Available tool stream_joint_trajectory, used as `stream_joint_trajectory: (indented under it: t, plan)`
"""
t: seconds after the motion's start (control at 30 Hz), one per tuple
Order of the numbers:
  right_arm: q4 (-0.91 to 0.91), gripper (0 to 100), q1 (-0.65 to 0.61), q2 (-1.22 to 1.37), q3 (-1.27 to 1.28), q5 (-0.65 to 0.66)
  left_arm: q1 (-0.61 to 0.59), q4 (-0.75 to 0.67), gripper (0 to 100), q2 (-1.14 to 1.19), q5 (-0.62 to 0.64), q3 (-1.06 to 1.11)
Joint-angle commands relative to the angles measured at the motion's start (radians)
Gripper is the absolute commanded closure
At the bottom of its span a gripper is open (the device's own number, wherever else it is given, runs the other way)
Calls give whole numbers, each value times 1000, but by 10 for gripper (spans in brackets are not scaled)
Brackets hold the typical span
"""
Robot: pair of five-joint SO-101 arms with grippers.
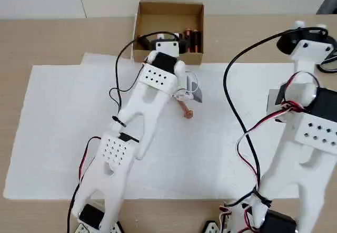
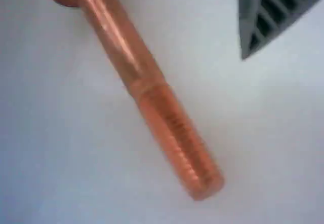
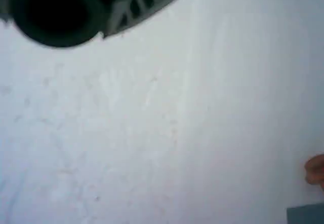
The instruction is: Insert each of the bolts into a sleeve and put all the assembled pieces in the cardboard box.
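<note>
While the bolt (image 1: 185, 109) lies on the white sheet (image 1: 63, 127) at the tip of the left tool (image 1: 188, 97), near the cardboard box (image 1: 171, 5) that already holds copper pieces (image 1: 192, 39), the high view suggests a careless closing could roll it away. The right tool (image 1: 276, 102) hangs well apart; I cannot tell whether it is clenched.

From the left wrist, the left tool looks released, its grey finger (image 2: 268, 16) clear of the bolt. A pinch on the smooth shank might slip or tilt it.

From the right wrist, a dark round part (image 3: 53, 11) sits above the sheet; if it is a sleeve, misalignment could jam the insertion.

No writing is legible in any view.
</note>
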Motion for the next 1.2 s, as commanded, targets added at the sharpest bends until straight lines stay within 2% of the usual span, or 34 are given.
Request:
stream_joint_trajectory:
  t: [0.0,0.2,0.47,0.77,1.17]
  plan:
    - [5,995,7,-36,-5,2,26,20,644,-14,6,15]
    - [5,995,5,-36,-3,2,20,18,647,-14,6,85]
    - [5,995,5,-36,18,2,18,17,788,-14,6,97]
    - [5,995,5,-38,41,2,23,11,840,-14,5,97]
    - [5,995,5,-38,43,2,64,18,996,-23,-25,87]
